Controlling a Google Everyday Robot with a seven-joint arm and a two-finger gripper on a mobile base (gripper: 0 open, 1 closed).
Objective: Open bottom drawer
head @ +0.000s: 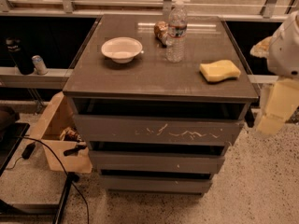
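The bottom drawer (156, 184) is the lowest and slimmest grey front of the cabinet, plain and unmarked, with a dark gap above it. Above it are the middle front (156, 162) with a small white speck and the taller front (156, 130) with white scratches. My gripper (270, 122) hangs at the right edge of the camera view as a cream part under the white arm (286, 50). It is beside the cabinet's right side and higher than its top, well above and right of the bottom drawer, touching nothing.
On the cabinet top (154, 80) stand a white bowl (122, 49), a water bottle (176, 31), a small brown object (161, 31) and a yellow sponge (219, 70). A cardboard box (58, 136) and a black cable (51, 157) lie on the floor at left.
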